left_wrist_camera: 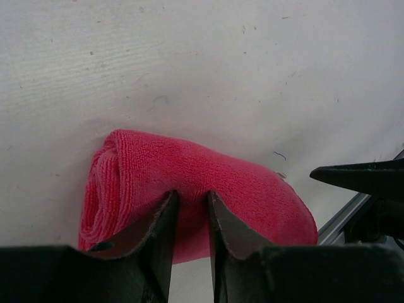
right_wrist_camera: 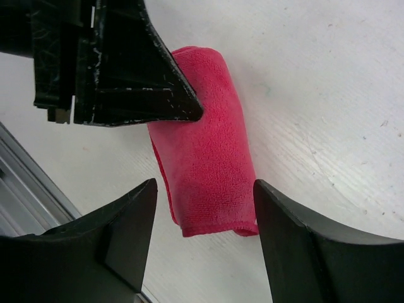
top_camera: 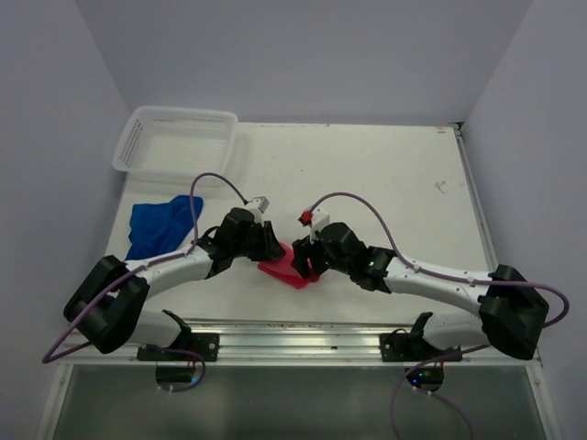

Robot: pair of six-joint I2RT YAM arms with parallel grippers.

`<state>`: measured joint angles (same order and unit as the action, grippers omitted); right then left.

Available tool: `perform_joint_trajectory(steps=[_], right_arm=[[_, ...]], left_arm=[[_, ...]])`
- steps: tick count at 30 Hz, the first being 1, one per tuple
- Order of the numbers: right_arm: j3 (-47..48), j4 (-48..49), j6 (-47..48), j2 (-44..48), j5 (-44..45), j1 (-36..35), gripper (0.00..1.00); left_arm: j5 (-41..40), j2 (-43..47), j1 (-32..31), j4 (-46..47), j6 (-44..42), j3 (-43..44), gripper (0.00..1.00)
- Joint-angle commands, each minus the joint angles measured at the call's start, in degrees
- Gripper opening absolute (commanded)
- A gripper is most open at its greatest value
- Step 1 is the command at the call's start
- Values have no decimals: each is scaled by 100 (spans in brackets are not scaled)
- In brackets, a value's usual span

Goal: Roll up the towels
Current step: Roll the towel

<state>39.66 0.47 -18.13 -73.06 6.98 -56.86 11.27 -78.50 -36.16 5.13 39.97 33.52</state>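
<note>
The pink-red towel [top_camera: 286,271] lies loosely folded into a strip on the table between the two arms. My left gripper [left_wrist_camera: 192,196] has its narrow jaws pinched into the side of the roll [left_wrist_camera: 246,183]. In the right wrist view its dark fingertip [right_wrist_camera: 183,107] presses the towel's [right_wrist_camera: 211,158] far part. My right gripper [right_wrist_camera: 205,189] is open, its jaws standing either side of the strip's near end without touching it. One right fingertip [left_wrist_camera: 360,177] shows at the edge of the left wrist view. The royal blue towel [top_camera: 160,225] lies crumpled at the left, away from both grippers.
A white mesh basket [top_camera: 174,142] stands at the back left, beyond the blue towel. An aluminium rail [top_camera: 303,339] runs along the table's near edge in front of the pink-red towel. White walls close in the left, back and right sides.
</note>
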Motion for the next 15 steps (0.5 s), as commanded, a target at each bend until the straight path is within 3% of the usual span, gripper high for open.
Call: perform_joint_trajectory(steps=[1,7,15], right_arm=[[349,-20,-437,-243,-918,228,65],[420,-82,-498,-902,-1286,483,67],[69,-82,-358,-1264,-707,571,65]], left_arm=[[-116,72,-66,-188,55,-258,30],[-90,124,-75,-161,73,-346,30],[-90,221,-137,-108,126,-469,30]])
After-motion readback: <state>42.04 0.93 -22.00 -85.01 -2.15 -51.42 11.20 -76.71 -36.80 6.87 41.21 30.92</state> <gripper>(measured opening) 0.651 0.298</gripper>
